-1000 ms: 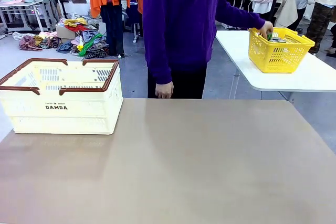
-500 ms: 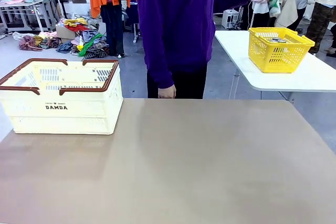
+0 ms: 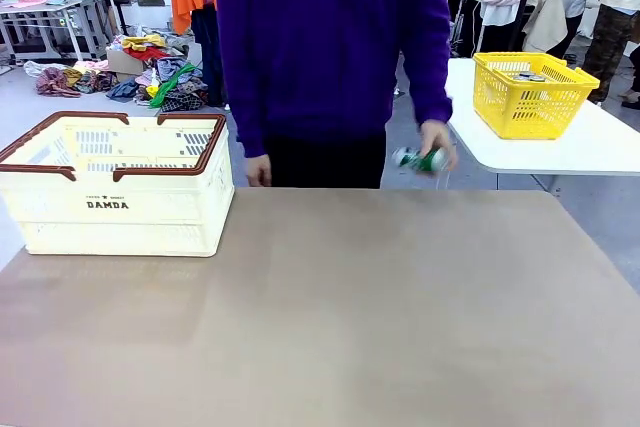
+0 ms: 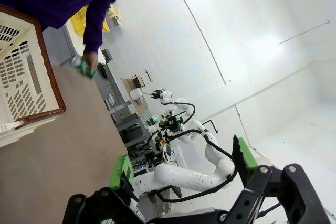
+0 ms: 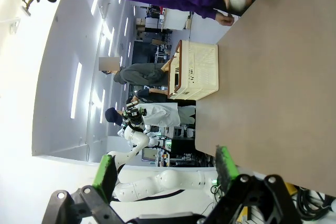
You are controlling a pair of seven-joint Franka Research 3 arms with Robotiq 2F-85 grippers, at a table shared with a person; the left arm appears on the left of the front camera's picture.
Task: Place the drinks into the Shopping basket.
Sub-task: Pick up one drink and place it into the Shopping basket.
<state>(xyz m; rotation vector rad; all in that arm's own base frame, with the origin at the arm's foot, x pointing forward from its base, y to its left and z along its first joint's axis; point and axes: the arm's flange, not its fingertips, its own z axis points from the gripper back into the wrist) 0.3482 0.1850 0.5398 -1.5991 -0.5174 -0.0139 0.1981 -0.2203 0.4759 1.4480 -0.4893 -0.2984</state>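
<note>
Holding a green can (image 3: pixel 416 159) sideways at the table's (image 3: pixel 400 327) far-right edge, the person's hand (image 3: pixel 438 141) is nearer the right gripper (image 5: pixel 165 169); it and the left gripper (image 4: pixel 182 160) gape empty, Shopping basket (image 3: pixel 120 209) far-left.

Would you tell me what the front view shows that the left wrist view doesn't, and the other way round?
The front view gives the DAMDA print on the basket and the person's empty hand. The left wrist view gives the left pincer, open. Both share the basket, the table, the yellow basket and the hand holding a green can.
</note>
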